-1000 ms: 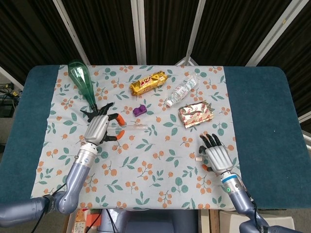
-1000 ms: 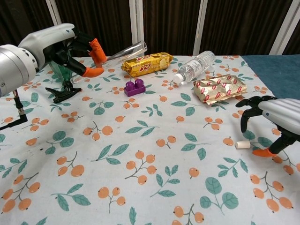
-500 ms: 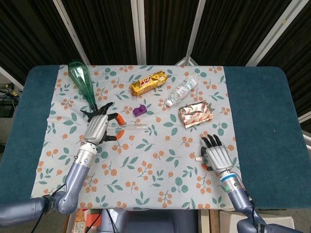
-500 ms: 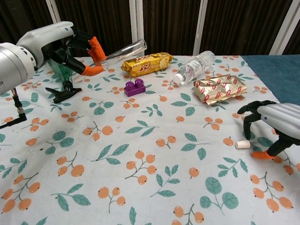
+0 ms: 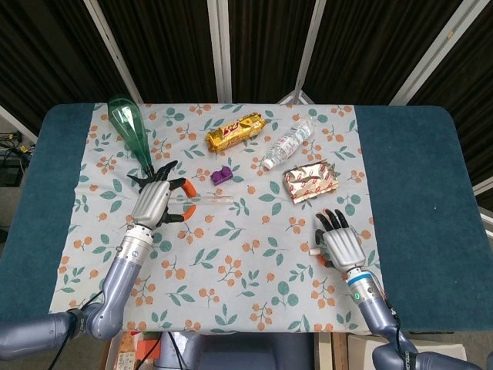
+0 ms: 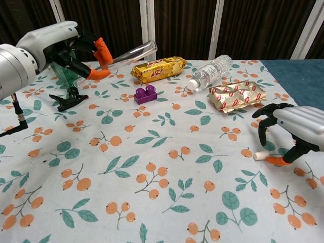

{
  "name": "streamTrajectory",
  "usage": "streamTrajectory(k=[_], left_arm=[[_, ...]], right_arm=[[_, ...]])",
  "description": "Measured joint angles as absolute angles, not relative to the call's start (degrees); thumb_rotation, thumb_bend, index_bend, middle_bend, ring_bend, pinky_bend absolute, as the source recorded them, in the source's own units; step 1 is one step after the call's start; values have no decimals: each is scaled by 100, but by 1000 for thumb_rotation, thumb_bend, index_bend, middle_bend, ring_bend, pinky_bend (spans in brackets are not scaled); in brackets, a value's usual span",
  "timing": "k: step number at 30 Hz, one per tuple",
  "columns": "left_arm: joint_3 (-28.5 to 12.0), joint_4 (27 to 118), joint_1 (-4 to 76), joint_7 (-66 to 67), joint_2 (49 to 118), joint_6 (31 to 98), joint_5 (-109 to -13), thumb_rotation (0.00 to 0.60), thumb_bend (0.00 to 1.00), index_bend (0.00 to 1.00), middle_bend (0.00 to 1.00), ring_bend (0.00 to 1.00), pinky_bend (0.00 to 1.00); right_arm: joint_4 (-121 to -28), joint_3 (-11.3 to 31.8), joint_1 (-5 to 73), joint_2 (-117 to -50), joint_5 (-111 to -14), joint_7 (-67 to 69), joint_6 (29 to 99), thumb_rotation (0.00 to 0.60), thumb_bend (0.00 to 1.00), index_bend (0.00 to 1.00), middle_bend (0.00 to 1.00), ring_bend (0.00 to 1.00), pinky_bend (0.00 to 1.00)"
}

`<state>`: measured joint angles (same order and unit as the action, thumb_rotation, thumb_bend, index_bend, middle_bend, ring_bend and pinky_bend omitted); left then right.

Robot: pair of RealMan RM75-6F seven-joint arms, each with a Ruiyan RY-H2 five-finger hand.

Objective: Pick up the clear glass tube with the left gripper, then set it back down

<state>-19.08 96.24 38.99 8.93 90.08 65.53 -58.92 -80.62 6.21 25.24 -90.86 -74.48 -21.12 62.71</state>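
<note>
The surface (image 5: pixel 400 177) was a dark teal top with a leaf-and-berry printed cloth (image 5: pixel 231 254) spread over its middle. The tube (image 6: pixel 132 53) was a slim cylinder of clear glass, tilted, its open end higher and pointing right. The left hand (image 6: pixel 71 48) — smooth grey shell, dark fingers, orange tips — pinched the tube's lower end between thumb and a finger and held it clear above the cloth, at the far left. In the head view the tube (image 5: pixel 206 200) ran out rightward from that hand (image 5: pixel 154 202).

Just beyond the left hand lay a green spray bottle with a long tapering neck, and its black spray head sat on the cloth below the hand. To the right of the tube were a shiny gold wrapper (image 5: pixel 235 131), a small purple brick (image 6: pixel 145 94), a clear ribbed plastic bottle (image 5: pixel 289 142) on its side and a crumpled red-and-gold foil pack (image 5: pixel 310 182).

The right hand (image 6: pixel 291 131) hovered at the near right with fingers curled downward and apart, gripping nothing — a small white cylinder (image 6: pixel 259 156) lay just beside its orange thumb tip.
</note>
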Motion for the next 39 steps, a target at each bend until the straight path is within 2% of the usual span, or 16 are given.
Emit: streamTrajectory(k=[7,12,27,33,39], left_arm=[[-1902,9658,3906,929,8989,6587,-5893,600,527,605,494,46,0],[-1912,9680,3910,939,8981,6614,-5872,600,527,605,494,46,0],[-1896,9675,3912,916,8958,6621,-5843,600,527,605,494,46,0],[-1878,9671,3911,909,8965,6624,-5844,600,526,605,494,46,0],[-1854,9638,3916,909,8987,6602,-5822,600,527,605,494,46,0]], right_arm=[[-8035,577,2535,-9099,-7404,-2150,6243,600,347,534,159,22,0],[-8026,559,2557,-9105,-7408,-2195,6246,600,350,482,159,22,0],[-7963,524,2593,-9174,-7327,-2309,6241,600,385,481,159,22,0],[-7955,520,2598,-9206,-7307,-2311,6253,600,436,550,159,23,0],[-8002,545,2599,-9174,-7449,-2232,6405,600,445,580,160,23,0]])
